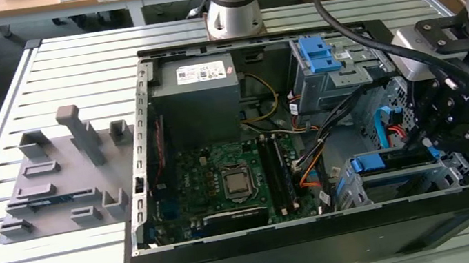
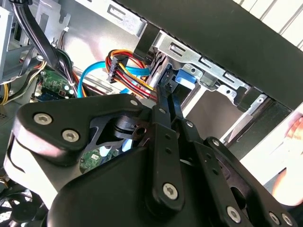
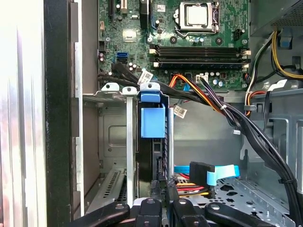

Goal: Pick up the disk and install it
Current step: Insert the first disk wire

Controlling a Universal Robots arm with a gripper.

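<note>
The disk [image 1: 371,162] stands on edge in the metal drive cage [image 1: 437,178] at the front corner of the open computer case, on the exterior view's right. Its blue plastic bracket [image 3: 153,120] shows at the top of the slot, also blue in the second wrist view [image 2: 183,78]. My gripper [image 1: 427,143] hangs over that cage from the exterior view's right. In both wrist views the gripper [image 3: 161,145] [image 2: 164,89] has its two fingers pressed together, their tips right beside the blue bracket. Nothing shows between them.
Orange, red and black cables [image 3: 213,101] and a blue flat cable [image 3: 222,172] run close past the cage. A grey power supply box [image 1: 200,88], another cage with a blue latch [image 1: 321,59] and the motherboard [image 1: 222,175] fill the case. A grey fixture [image 1: 65,178] lies outside it.
</note>
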